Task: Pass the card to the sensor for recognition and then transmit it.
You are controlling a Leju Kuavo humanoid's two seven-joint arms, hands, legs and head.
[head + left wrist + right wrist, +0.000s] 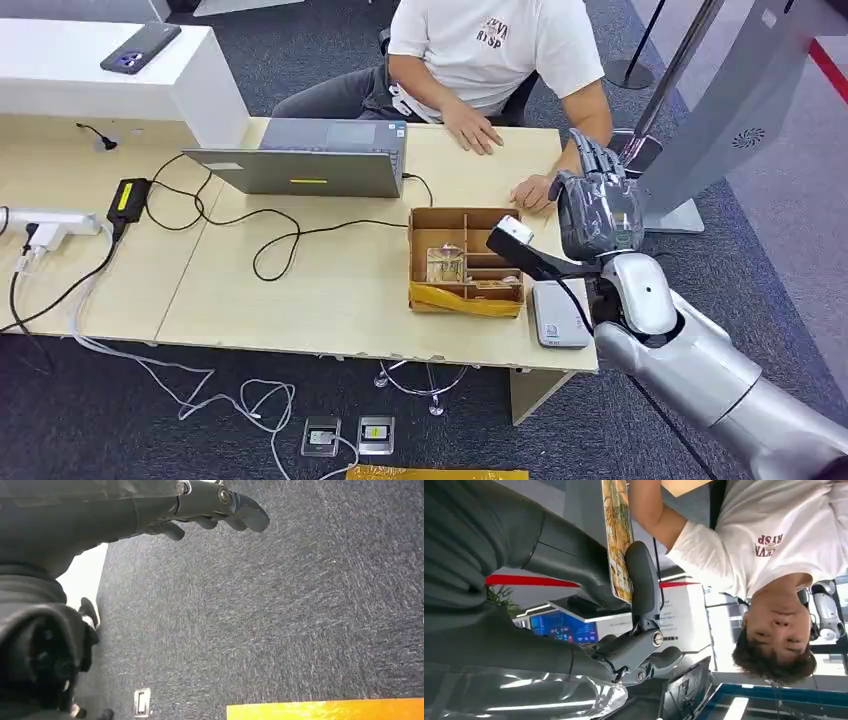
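Card point(618, 540) pinched edge-on between thumb and fingers of right hand point(598, 205), raised near person point(495, 50). Handover step, by judgement. Next: steady extension toward person's hand point(533, 192). Left hand point(210, 507) hanging, fingers loosely apart.

Right hand point(598, 200) is raised, fingers point(642, 580) and thumb pinching the card point(618, 540); left hand point(200, 510) hangs low, fingers loosely apart, holding nothing.

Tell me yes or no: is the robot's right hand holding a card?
Yes. In the right wrist view, the right hand pinches a yellow printed card between its thumb and a finger.
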